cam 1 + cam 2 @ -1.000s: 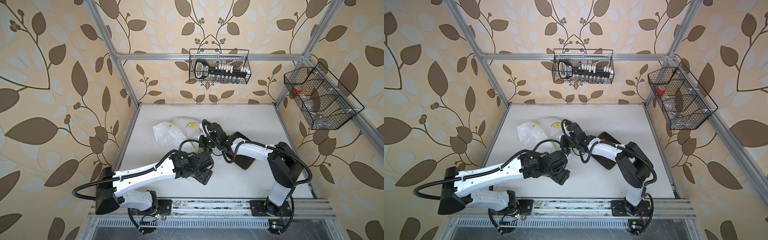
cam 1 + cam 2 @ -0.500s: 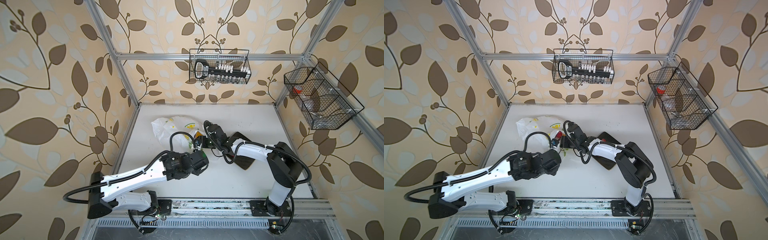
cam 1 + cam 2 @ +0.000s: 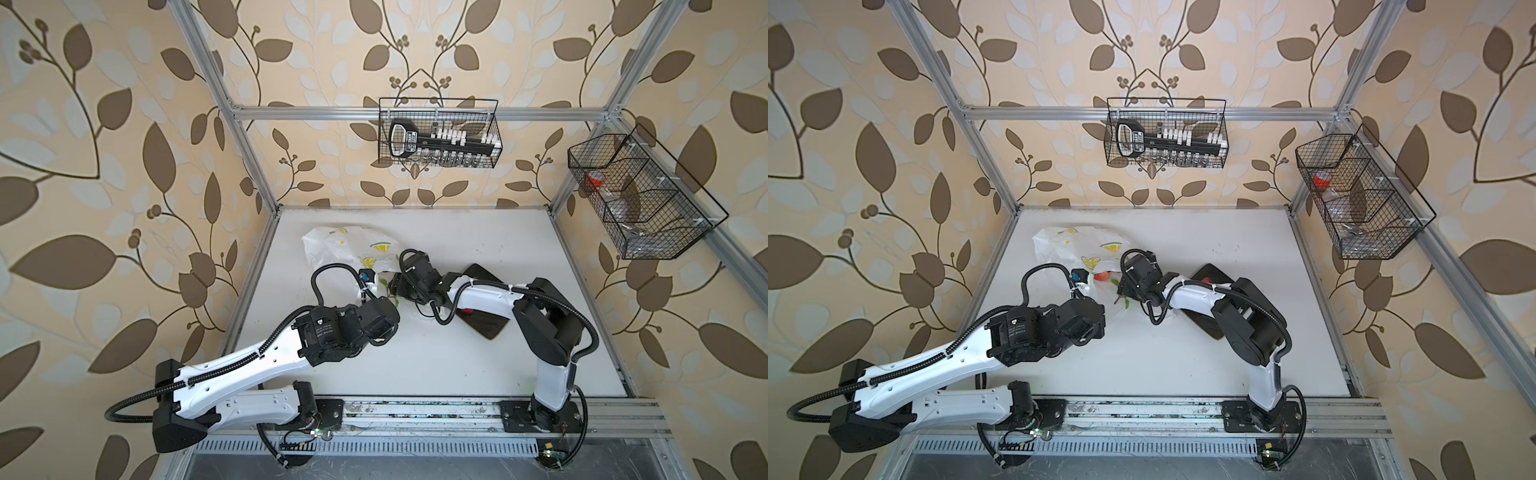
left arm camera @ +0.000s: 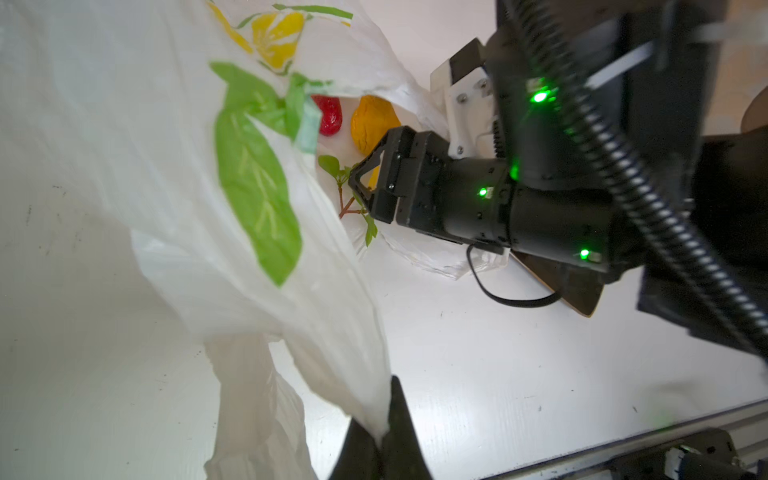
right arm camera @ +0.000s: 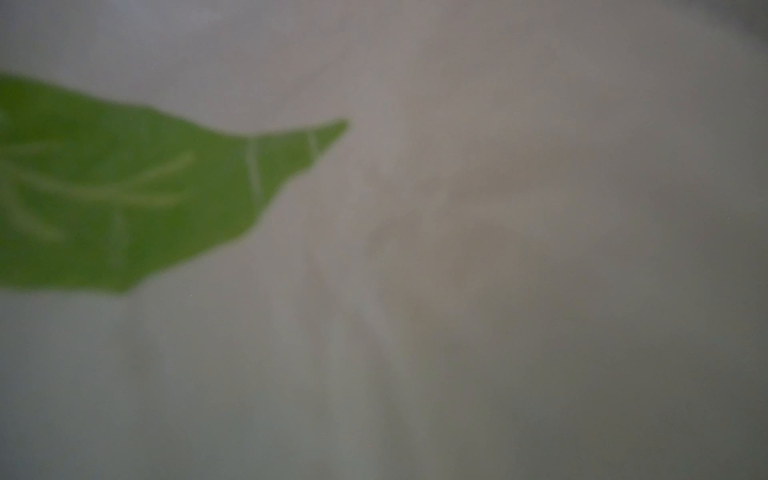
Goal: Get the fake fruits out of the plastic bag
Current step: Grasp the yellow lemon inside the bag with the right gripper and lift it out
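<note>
In a top view, the thin white lemon-printed plastic bag [image 3: 340, 249] is lying by the bench's [image 3: 457, 365] left edge. In the left wrist view, your left gripper [image 4: 380, 430] is clamping its film; your right gripper [image 4: 363, 187], gap unclear, is facing the glossy fake fruits [image 4: 372, 124] just inside.

Tabletop [image 3: 457, 365]: you find the plastic bag [image 3: 345, 249] toward the rear left corner, fake fruits [image 4: 372, 124] in its mouth, and the plate [image 3: 484, 326] to its right.
</note>
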`<state>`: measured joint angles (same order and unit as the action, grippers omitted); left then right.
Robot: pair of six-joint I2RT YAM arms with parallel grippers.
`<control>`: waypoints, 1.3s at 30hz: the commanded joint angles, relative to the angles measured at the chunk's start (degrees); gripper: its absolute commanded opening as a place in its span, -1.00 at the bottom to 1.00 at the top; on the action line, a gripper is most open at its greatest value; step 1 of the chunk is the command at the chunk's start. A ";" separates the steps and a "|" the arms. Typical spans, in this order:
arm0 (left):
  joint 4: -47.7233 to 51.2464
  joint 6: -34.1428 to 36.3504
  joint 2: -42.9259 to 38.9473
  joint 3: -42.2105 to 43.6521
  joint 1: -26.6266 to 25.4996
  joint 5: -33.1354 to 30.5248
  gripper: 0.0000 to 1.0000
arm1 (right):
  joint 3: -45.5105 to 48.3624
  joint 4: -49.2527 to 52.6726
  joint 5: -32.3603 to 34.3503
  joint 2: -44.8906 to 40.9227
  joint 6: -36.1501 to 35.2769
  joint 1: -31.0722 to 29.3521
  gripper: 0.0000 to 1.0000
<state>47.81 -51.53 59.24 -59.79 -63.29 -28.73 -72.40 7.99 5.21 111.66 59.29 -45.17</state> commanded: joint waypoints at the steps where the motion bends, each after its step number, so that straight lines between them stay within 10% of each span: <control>1: -2.92 -3.61 -0.71 0.14 0.29 -0.41 -1.00 | -3.33 5.02 4.91 2.50 5.55 -0.43 0.55; 21: 0.49 -6.30 -3.97 -1.29 0.27 -1.26 -1.00 | -16.76 15.92 14.82 15.17 4.17 -0.44 0.02; 30: 2.42 -8.85 -6.26 0.83 0.36 -3.00 -1.00 | -13.14 12.88 12.61 9.22 -3.77 -0.67 -0.73; 39: -0.41 -8.15 -5.54 2.00 0.75 -3.46 -1.00 | -7.25 9.04 5.37 -0.67 -14.51 -0.37 -0.84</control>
<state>48.29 -59.07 53.78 -58.33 -63.26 -29.19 -81.80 18.24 12.99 114.13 49.21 -45.47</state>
